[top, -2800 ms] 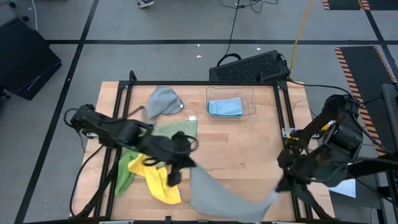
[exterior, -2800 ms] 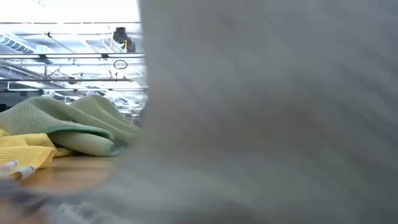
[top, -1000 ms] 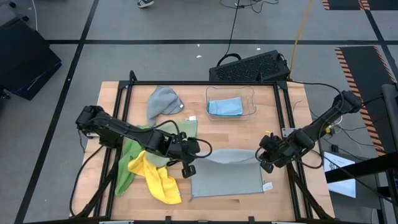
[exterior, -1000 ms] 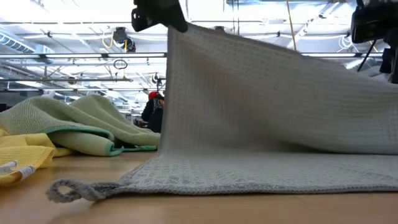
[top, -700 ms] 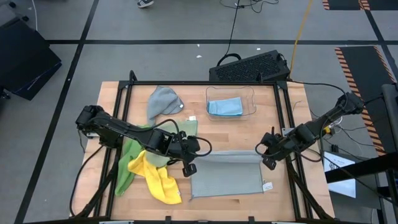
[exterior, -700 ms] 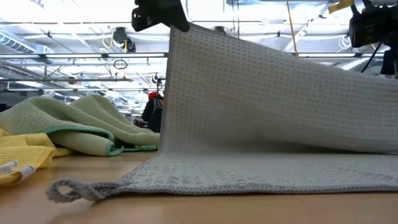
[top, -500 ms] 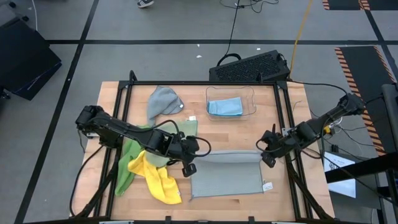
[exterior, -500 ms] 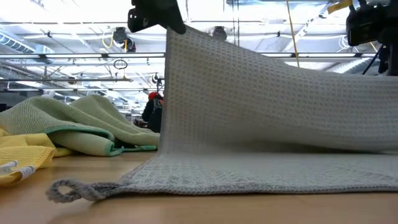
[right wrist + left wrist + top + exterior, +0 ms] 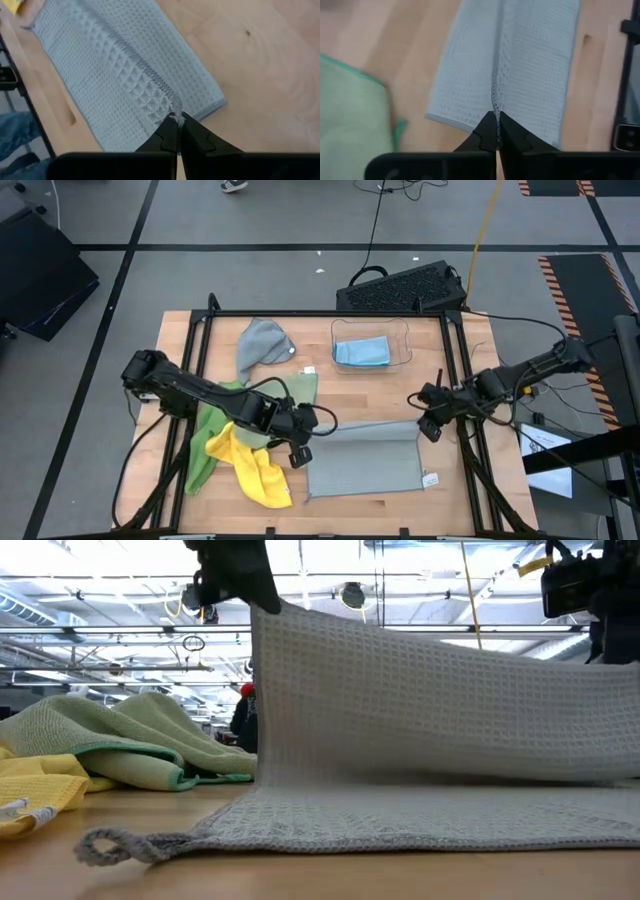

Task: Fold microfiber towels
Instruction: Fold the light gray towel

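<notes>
- The grey towel (image 9: 362, 462) lies on the front middle part of the wooden desk (image 9: 380, 395), and its far edge is lifted above the desk between the two arms.
- The left gripper (image 9: 303, 441) is at the left end of this lifted edge. Its fingers (image 9: 487, 131) are closed tight on the hem of the towel.
- The right gripper (image 9: 429, 423) is at the right end of the same edge. Its fingers (image 9: 169, 134) are also closed tight, on the corner of the towel.
- In the low view the lifted part stands like a wall, and the near part lies flat on the desk with a small loop (image 9: 105, 845) at its left corner.
- The yellow towel (image 9: 255, 470), the bright green towel (image 9: 200, 456) and the sage green towel (image 9: 293, 387) lie in a heap to the left of the grey towel, under the left arm.
- The second grey towel (image 9: 262, 343) lies crumpled at the back of the desk.
- The light blue towel (image 9: 362, 351) lies folded inside the clear plastic bin (image 9: 401, 332), just beside the second grey towel.
</notes>
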{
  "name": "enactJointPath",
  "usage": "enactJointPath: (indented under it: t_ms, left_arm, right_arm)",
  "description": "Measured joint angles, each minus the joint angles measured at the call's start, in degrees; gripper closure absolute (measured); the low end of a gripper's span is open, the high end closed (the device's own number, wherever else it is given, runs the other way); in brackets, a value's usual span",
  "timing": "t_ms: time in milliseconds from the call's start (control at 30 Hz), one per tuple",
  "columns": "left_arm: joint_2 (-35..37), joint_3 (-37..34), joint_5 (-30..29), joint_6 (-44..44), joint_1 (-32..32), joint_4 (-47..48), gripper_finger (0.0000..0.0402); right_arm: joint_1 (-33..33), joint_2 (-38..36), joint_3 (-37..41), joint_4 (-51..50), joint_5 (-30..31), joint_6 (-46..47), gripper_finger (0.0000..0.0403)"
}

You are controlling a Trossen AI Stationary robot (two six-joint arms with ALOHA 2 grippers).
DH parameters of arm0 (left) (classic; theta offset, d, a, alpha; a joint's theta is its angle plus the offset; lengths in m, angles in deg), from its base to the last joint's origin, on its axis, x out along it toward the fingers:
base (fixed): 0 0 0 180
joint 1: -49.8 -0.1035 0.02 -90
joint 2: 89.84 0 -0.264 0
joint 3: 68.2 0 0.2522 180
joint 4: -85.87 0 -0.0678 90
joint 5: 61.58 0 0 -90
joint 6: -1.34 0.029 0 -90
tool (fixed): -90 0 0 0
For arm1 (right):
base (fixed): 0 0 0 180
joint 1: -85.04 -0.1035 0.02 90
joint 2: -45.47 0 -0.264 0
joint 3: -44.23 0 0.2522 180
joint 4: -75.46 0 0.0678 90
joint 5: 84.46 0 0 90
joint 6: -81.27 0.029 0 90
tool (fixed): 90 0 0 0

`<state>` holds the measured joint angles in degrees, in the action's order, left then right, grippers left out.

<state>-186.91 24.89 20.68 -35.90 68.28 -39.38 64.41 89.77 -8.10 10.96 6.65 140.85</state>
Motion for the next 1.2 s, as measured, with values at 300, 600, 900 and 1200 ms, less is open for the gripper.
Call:
enactJointPath:
  t_ms: [300, 600, 900, 1200]
  left_arm:
    - [0.00, -3.05, 1.46, -3.69, 0.90, -5.79, 0.0395]
    - [0.00, -5.58, 1.85, -5.25, 0.90, -6.70, 0.0395]
    - [0.00, -5.72, 2.37, -4.69, 1.14, -8.65, 0.0394]
    - [-0.48, -5.64, 3.72, -3.73, 1.16, -9.52, 0.0393]
  right_arm:
    - [1.16, 0.14, -0.04, -0.08, -9.22, -2.61, 0.0403]
    - [1.05, 4.29, -0.04, 3.24, -10.37, -2.03, 0.0403]
    - [1.03, 8.63, -0.04, 3.48, -13.41, -2.95, 0.0403]
    - [1.05, 9.62, -0.04, 2.92, -19.35, -4.73, 0.0403]
